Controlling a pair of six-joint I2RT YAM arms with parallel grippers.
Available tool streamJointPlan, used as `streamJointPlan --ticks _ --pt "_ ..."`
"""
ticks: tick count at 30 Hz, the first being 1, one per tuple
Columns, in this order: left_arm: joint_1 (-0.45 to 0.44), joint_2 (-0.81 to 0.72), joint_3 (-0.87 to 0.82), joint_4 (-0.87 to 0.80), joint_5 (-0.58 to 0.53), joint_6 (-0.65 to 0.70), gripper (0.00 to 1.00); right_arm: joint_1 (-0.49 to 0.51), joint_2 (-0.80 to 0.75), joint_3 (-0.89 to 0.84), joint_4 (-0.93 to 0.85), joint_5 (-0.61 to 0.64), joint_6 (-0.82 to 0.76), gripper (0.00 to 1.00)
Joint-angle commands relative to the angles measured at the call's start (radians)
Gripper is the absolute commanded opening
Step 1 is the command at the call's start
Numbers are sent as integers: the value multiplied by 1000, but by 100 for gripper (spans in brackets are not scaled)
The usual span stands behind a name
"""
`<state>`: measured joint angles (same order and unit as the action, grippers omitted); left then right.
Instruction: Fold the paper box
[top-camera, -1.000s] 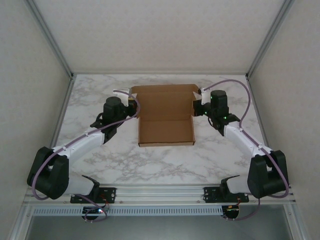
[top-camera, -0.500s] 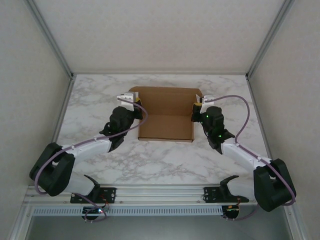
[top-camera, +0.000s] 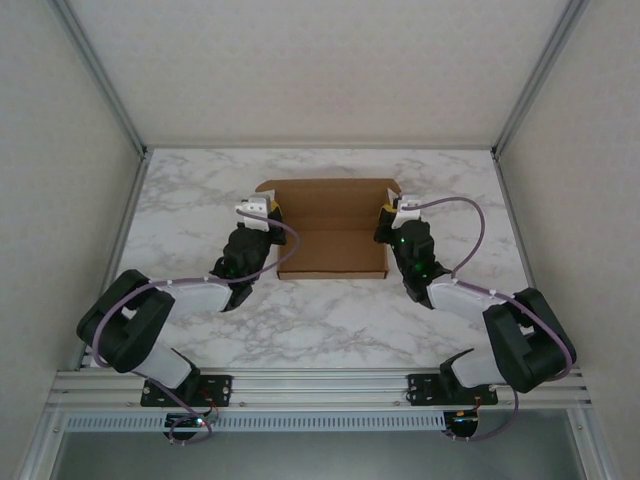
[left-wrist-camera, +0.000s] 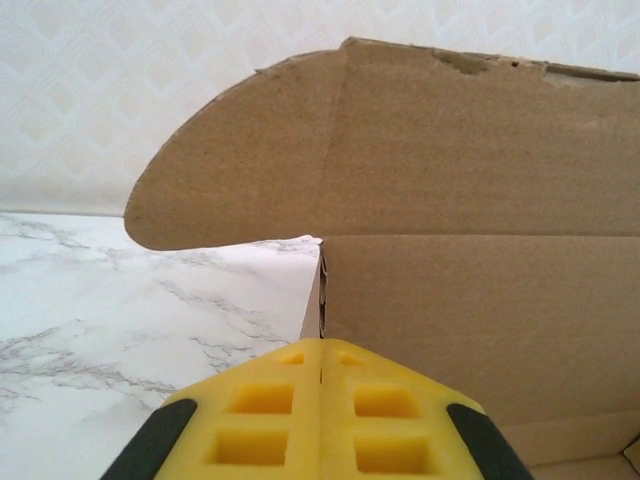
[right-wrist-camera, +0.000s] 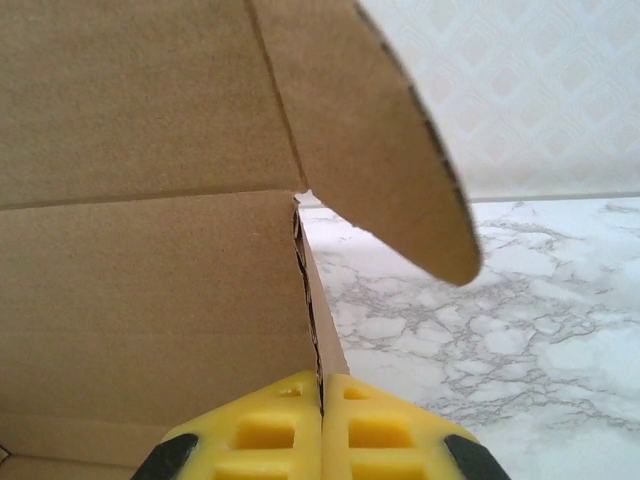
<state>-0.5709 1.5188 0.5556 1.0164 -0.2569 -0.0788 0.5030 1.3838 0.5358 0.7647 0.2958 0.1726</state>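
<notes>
The paper box (top-camera: 330, 225) is brown cardboard, held up over mid-table with its back panel raised behind the shallow tray. My left gripper (top-camera: 270, 213) sits at the box's left side and my right gripper (top-camera: 388, 212) at its right side. In the left wrist view the yellow fingers (left-wrist-camera: 260, 420) of the left gripper (left-wrist-camera: 322, 350) are shut, with the box's left side wall (left-wrist-camera: 318, 300) running into their seam. The right gripper (right-wrist-camera: 321, 380) is likewise shut on the right side wall (right-wrist-camera: 318, 320). A rounded flap (left-wrist-camera: 230, 170) sticks out at each upper corner (right-wrist-camera: 400, 170).
The box is held over a white marble table (top-camera: 330, 320) enclosed by pale walls on three sides (top-camera: 60, 200). A metal rail (top-camera: 320, 385) carrying both arm bases runs along the near edge. Open marble lies left and right of the box.
Both wrists have turned while keeping hold at the box's sides. The box's back panel has tilted up steeper, and its near edge has shifted away from me.
</notes>
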Motion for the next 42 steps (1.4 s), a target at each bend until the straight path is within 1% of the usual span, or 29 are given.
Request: streamJointPlan --ticks 1,4,7,10,14,16,19,21,23,27,33,42 --pt "-18 11 -25 107 -33 -36 0 20 13 -21 98 16 16 1" --pt "-25 25 -16 109 -25 -33 0 26 14 -34 117 0 16 1" --pt "-36 30 -17 133 -29 -15 0 35 11 -27 98 8 20 2" --pt "-38 52 -16 182 -53 -8 0 42 28 -13 121 50 47 2" --pt "-38 112 14 246 -93 16 0 48 93 60 136 125 72 1" --pt "-34 146 27 281 -107 36 0 48 129 102 145 144 68 1" --pt "-22 191 47 331 -97 61 0 48 204 161 159 129 36 3" --pt "-11 217 56 355 -71 75 0 48 249 180 184 103 6 4" --pt "-5 231 56 371 -64 80 0 47 280 178 213 85 -2 4" --pt "3 249 42 388 -42 100 0 48 312 161 228 -1 -46 5" --pt "-1 259 -4 413 -22 62 0 47 309 108 234 -71 -65 5" --pt "-51 254 -89 431 -38 59 0 47 265 8 254 -97 -58 4"
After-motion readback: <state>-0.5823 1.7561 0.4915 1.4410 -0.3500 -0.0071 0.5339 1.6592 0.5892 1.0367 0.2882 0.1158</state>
